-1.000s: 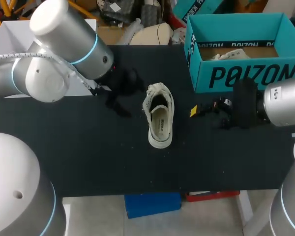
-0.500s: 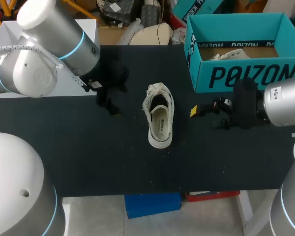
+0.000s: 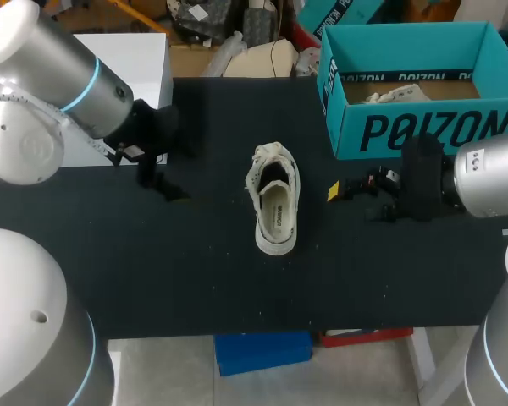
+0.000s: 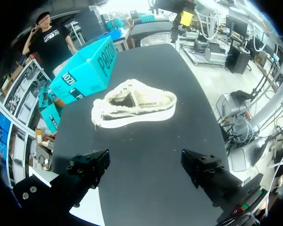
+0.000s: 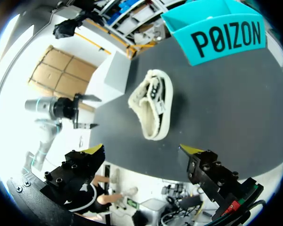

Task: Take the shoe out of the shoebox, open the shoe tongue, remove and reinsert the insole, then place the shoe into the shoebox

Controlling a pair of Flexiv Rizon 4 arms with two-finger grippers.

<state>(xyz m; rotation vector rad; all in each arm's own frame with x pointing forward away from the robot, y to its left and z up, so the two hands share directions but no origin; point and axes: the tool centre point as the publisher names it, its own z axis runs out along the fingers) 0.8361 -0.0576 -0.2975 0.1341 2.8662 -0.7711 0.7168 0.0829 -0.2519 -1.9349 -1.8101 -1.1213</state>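
Twice looked for a grasp, found none. At left, logged left gripper (image 3: 157, 179) spread wide and holding nothing, hanging over the table (image 3: 195, 279) toward its 9 o'clock side. In the left wrist view, confirmed that spread and sighted shoe (image 4: 134, 106) ahead of the fingers (image 4: 92, 167), apart from them. At centre, found shoe resting on its sole on the table, outside the shoebox (image 3: 423, 131); long axis on the 12-to-6 line in the head view, laced end toward 12, heel toward 6, insole (image 3: 275, 211) seated inside. Placed shoebox at roughly 2 o'clock from the shoe, lid off. At right, logged right gripper (image 3: 343, 190) likewise spread and empty, pointing at the shoe's flank. Taken from left gripper, shoe at 3 o'clock, well apart; taken from right gripper, at 9 o'clock, also apart. Judged right arm the closer for any next hold, coming in broadside across the short axis
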